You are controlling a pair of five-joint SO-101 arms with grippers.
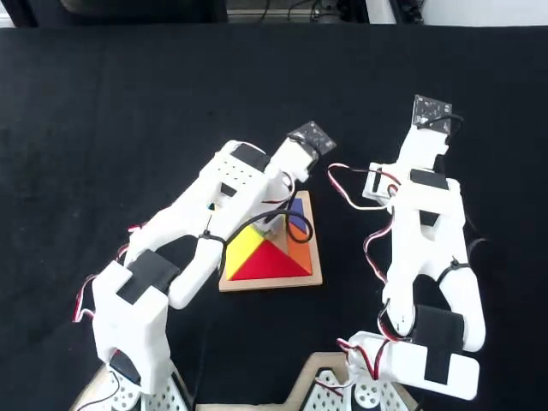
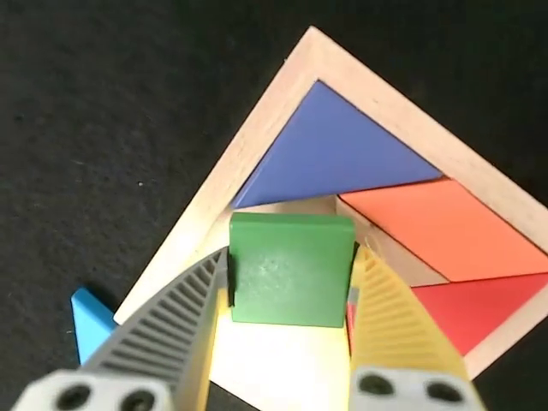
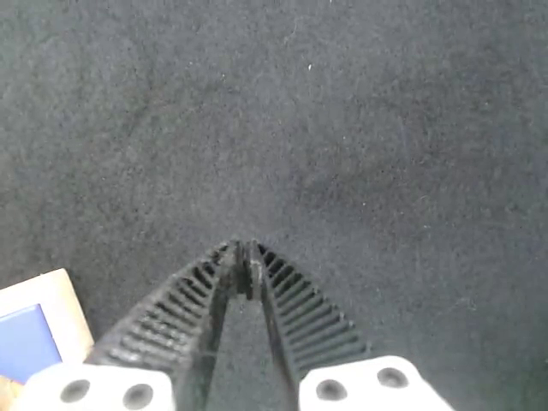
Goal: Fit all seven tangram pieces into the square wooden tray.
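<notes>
- Slanted up from the near left edge of the black bench (image 1: pixel 103 128) toward its middle: left arm (image 1: pixel 214 205), wrist over the square wooden tray (image 1: pixel 272 282).
- Clamped in the left hand (image 2: pixel 289 257): green square (image 2: pixel 291 282), one finger on each of two opposite sides.
- Held over the bare wooden gap in the tray, just beside the long edge of the blue triangle (image 2: pixel 330 145); cannot tell whether seated on the tray floor.
- Lying on the bench just outside the tray's rim (image 2: pixel 257 111): light blue piece (image 2: pixel 86 321), partly hidden behind a finger.
- Set in the tray's left part in the high view: yellow triangle (image 1: pixel 242 247), touching the red triangle (image 1: pixel 270 264) along the near rim.
- Laid in the right part: orange piece (image 1: pixel 301 248), with the blue triangle behind it in the far corner.
- Seen from the left wrist: orange piece (image 2: pixel 437 227) flat between the blue triangle and the red triangle (image 2: pixel 479 312).
- Standing right of the tray, well apart from it: right arm (image 1: pixel 424 223).
- Closed on nothing: right hand (image 3: pixel 246 254), fingertips pressed together over bare bench, a tray corner (image 3: pixel 51 287) off to one side.
</notes>
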